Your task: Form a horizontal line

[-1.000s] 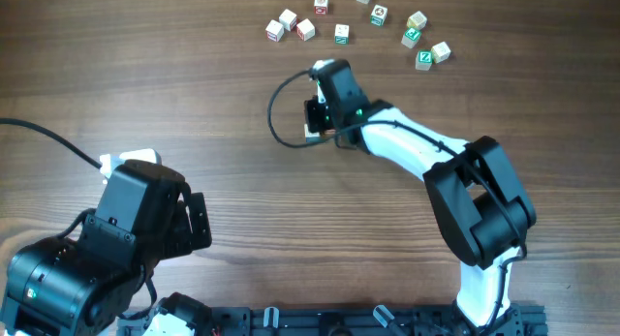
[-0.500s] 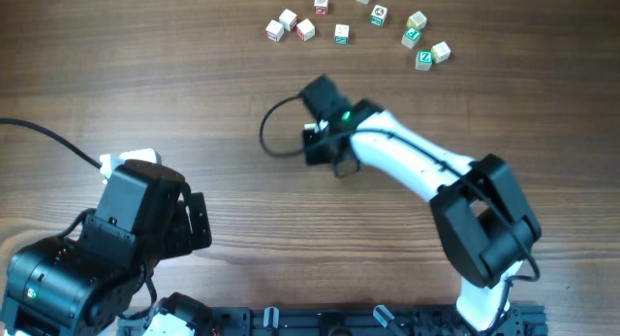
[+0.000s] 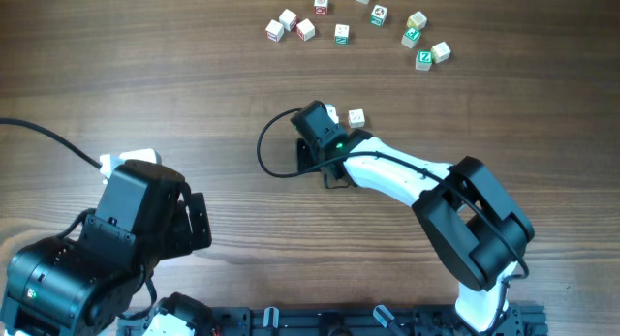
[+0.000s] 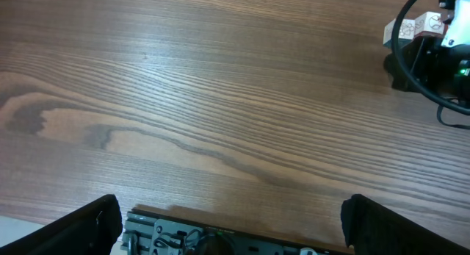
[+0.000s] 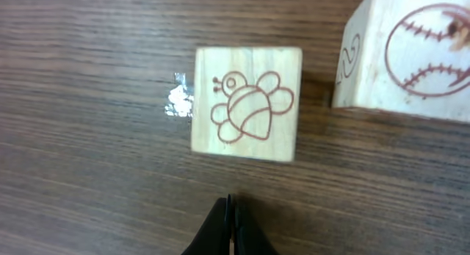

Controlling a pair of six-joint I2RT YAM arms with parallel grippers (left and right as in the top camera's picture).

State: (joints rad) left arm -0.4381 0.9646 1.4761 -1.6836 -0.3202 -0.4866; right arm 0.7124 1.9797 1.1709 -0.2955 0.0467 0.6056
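The right gripper [image 5: 229, 227] has its fingers pressed together on nothing, tips just short of the bee cube [image 5: 246, 104]; in the wrist view the baseball cube [image 5: 418, 53] stands just beside it on the right, a thin dark gap between them; the two make a short sideways row near the middle of the table [image 3: 194, 94]. The left gripper [image 4: 229, 218] hangs with fingers spread wide and empty, well apart from both; more loose cubes [image 3: 306, 29] lie scattered along the far edge.
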